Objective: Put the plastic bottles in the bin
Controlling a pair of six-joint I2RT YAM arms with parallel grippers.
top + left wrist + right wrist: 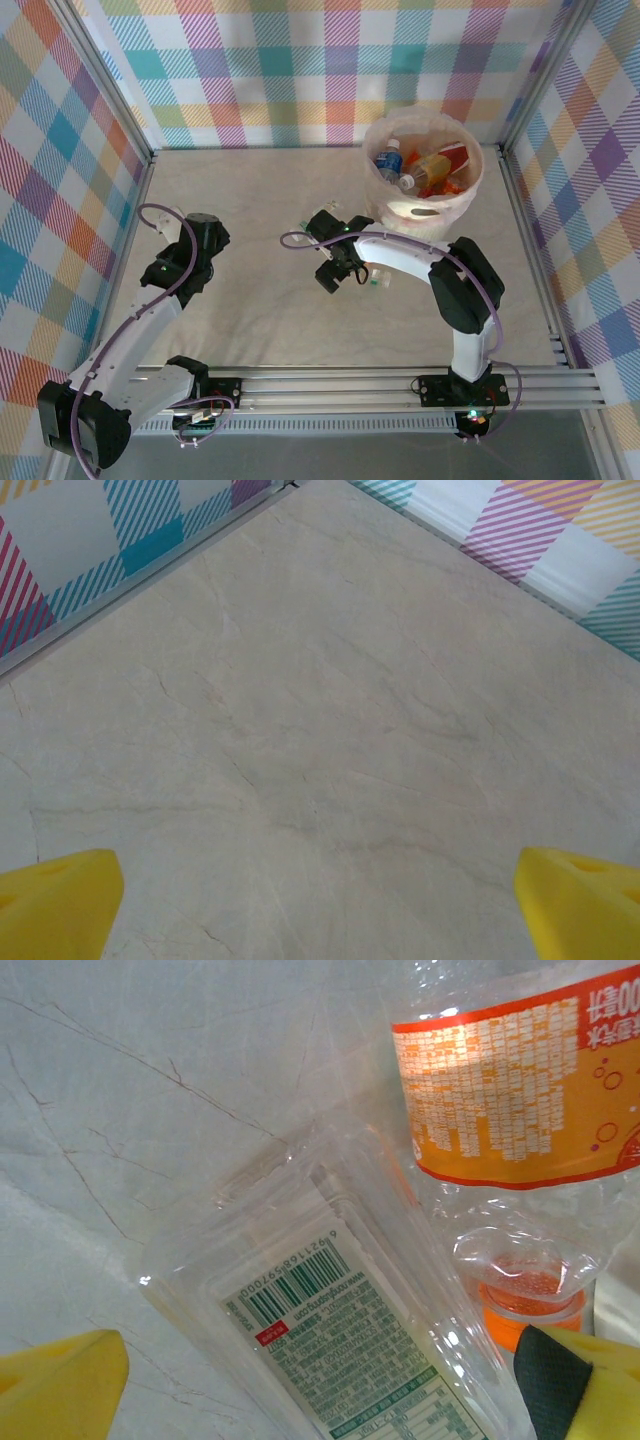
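With its jaws spread as wide as they go, the right gripper (320,1390) has hold of nothing. From the wrist camera its two yellow fingertips (60,1385) sit at the bottom corners, and the right one has a dark pad on it. Lying under the gap between them is a flattened clear bottle (340,1330), with a white and green label and a barcode facing up. Just beside that, off to the right, is an orange-label bottle (510,1110), crushed, with its orange cap (528,1310) pointing down toward the right fingertip. Can't tell if either tip is actually touching plastic.

From the top camera the right gripper (332,272) is out near the middle of the table (260,330). A small clear bottle with a bit of green (375,278) lies just to its right.

The left gripper (320,910) is just as wide open and also holds nothing, with bare cream tabletop below it. Overhead, the left gripper (203,232) is over on the left side, well apart from the right one.

The bin (472,185) stands at the far right near the back, close to the plaid wall (300,70). A few bottles are already inside, including a blue-label one (388,160) and an orange-red one (436,168).
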